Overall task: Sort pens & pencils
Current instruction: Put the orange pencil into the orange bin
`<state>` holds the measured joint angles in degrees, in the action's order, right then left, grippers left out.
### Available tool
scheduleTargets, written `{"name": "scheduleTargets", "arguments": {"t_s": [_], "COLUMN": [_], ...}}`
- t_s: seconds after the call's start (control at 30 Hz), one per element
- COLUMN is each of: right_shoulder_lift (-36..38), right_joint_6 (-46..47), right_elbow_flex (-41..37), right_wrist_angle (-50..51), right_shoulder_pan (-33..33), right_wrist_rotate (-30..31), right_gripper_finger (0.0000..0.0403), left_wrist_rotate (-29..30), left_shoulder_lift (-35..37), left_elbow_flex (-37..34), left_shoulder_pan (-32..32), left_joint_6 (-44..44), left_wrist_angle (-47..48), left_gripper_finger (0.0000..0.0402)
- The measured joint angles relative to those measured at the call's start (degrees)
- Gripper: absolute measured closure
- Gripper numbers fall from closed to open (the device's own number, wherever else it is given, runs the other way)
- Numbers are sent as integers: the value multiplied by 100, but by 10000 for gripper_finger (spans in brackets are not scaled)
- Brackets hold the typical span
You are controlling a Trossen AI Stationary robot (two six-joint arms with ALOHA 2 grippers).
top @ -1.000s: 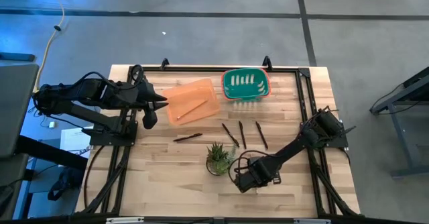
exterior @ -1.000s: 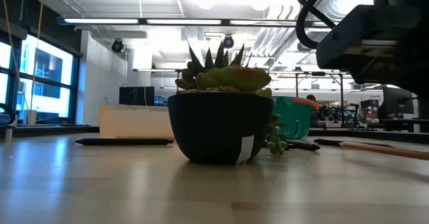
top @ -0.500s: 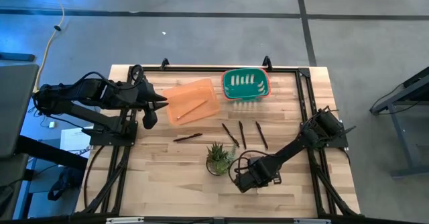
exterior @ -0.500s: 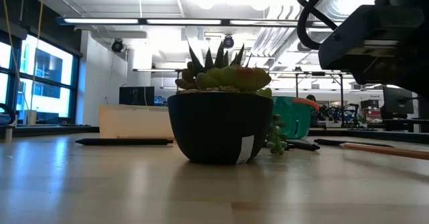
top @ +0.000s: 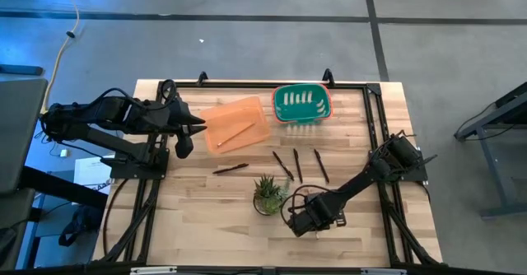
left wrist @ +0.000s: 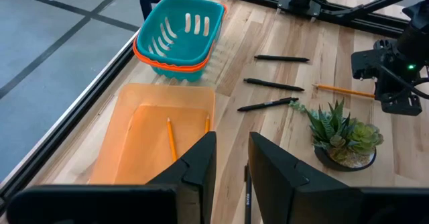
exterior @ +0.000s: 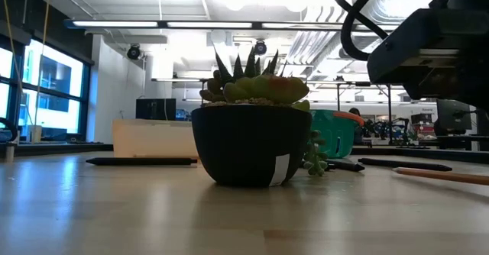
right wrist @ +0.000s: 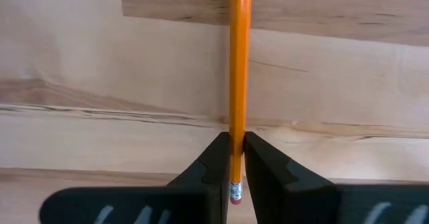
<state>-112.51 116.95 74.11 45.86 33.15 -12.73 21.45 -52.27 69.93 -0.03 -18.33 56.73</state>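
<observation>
1. Comparing the low view with that of a second ago, the right hand (exterior: 439, 95) has shifted slightly to the right, and the pencil (exterior: 443, 175) with it.
2. The right hand (right wrist: 234, 140) is clamped on the pencil (right wrist: 239, 49) close to its eraser end, near the near edge of the surface (top: 206, 201), just right of the potted plant (top: 268, 194). Whether the pencil has left the wood cannot be told.
3. Judgement: a grasp has been taken, and the carry to the tray is yet to come.
4. The left hand (left wrist: 232, 143) hovers by the left edge of the orange tray (left wrist: 127, 117), fingers apart, nothing between them.
5. The orange tray, far left of centre, holds two pencils (left wrist: 171, 137), lying side by side.
6. The teal basket (top: 301, 104), far and right of the tray, shows nothing inside.
7. The pens (top: 297, 166) lie loose on the surface: three between basket and plant, one (top: 230, 169) to their left, below the tray.
8. Judgement: the pencils are nearly sorted; the pens are untouched.
</observation>
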Motion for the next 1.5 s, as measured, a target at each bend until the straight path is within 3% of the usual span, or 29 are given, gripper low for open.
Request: {"name": "scheduleTargets", "arguments": {"t_s": [0.4,0.57,0.87,1.5], "right_shoulder_lift": [0,0,15,641], "right_joint_6": [-41,-43,44,155], "right_elbow_flex": [0,0,0,2], "right_wrist_angle": [-2,113,112,662], "right_shoulder_pan": [0,2,63,76], "right_wrist_rotate": [-22,-20,-74,181], "right_gripper_finger": [371,396,400,402], "left_wrist_rotate": [-2,-2,0,19], "left_shoulder_lift": [0,2,2,2], "left_elbow_flex": [-2,-2,-2,-2], "left_shoulder_pan": [0,1,0,1], "left_joint_6": [-106,-147,-126,4], "left_wrist_angle": [2,2,2,-4], "left_gripper_finger": [325,325,325,325]}}
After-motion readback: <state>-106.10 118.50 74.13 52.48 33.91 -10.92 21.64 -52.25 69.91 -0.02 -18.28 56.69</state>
